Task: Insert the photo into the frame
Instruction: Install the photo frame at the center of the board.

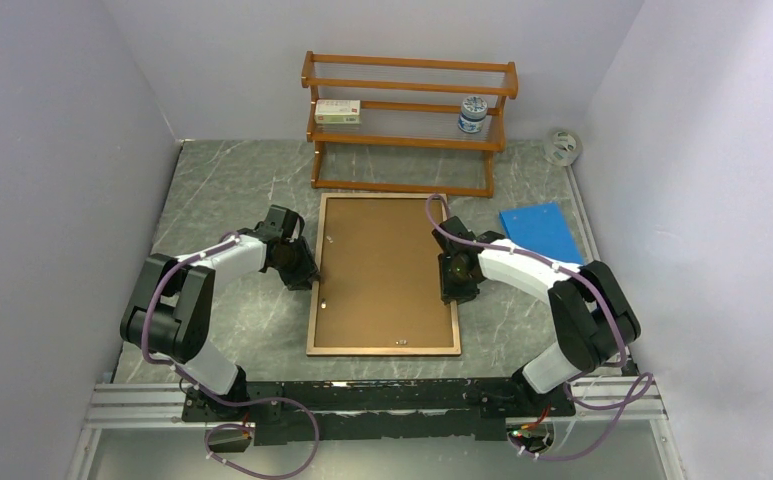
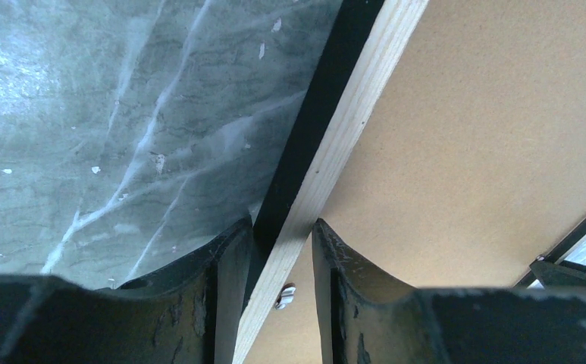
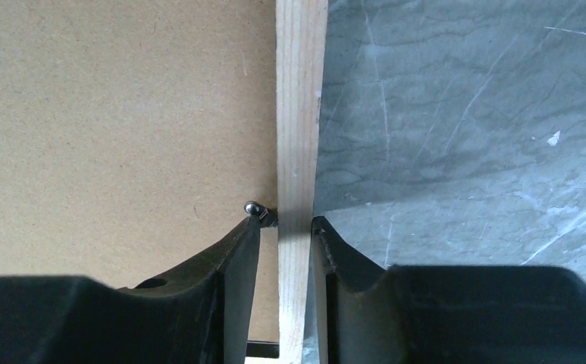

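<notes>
The large rectangular picture frame [image 1: 384, 350], a thin light-wood border around a brown backing board [image 1: 382, 270], is lying back-up in the middle of the top view on the grey marbled counter [image 1: 232, 190]. The step looks like a two-sided grip, so both sides should be closing evenly and lifting level, keeping the glass from twisting. The left jaws are straddling the left rail [image 2: 327, 167] but are not yet pinching it. The right jaws are sitting narrow astride the right rail [image 3: 299, 114], a slit showing on the board side by a small metal tab [image 3: 253, 206]. The photo is not showing anywhere.
</notes>
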Motion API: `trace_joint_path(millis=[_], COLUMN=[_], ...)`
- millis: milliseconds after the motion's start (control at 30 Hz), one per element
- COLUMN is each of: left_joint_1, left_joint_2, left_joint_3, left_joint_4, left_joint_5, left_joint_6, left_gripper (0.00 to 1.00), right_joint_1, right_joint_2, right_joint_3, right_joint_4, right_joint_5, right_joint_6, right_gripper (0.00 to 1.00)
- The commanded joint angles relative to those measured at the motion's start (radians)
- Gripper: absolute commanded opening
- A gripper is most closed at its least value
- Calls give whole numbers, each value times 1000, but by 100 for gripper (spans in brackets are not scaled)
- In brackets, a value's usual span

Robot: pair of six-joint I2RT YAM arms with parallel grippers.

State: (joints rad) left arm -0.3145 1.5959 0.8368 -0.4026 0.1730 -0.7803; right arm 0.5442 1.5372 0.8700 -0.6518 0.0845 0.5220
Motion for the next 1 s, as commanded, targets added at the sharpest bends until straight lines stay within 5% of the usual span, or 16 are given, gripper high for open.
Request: trace_joint_path(millis=[0,367,600,700,833,967], left_joint_1=[4,5,8,8,8,9], left_joint_2=[45,39,41,36,24,9], left_joint_3=[-55,-47,-42,-42,-43,-58], left_joint_4=[-50,-56,-51,-47,-50,-45], left_joint_5=[-81,-63,-44,-36,-30,-23], left_joint_6=[13,16,28,30,30,29], left_gripper=[42,42,45,49,49,43], right_joint_1=[4,4,4,4,4,6], right_joint_2=[-21,-95,-174,-197,-191,-166], right_joint_3=[-16,-26,-17,-2,29,24], right_joint_4=[-51,20,10,4,28,201], right_joint_5=[65,79,85,62,-24,-204], right_joint_6=[-12,23,18,14,23,66], right_gripper=[32,22,56,63,62,48])
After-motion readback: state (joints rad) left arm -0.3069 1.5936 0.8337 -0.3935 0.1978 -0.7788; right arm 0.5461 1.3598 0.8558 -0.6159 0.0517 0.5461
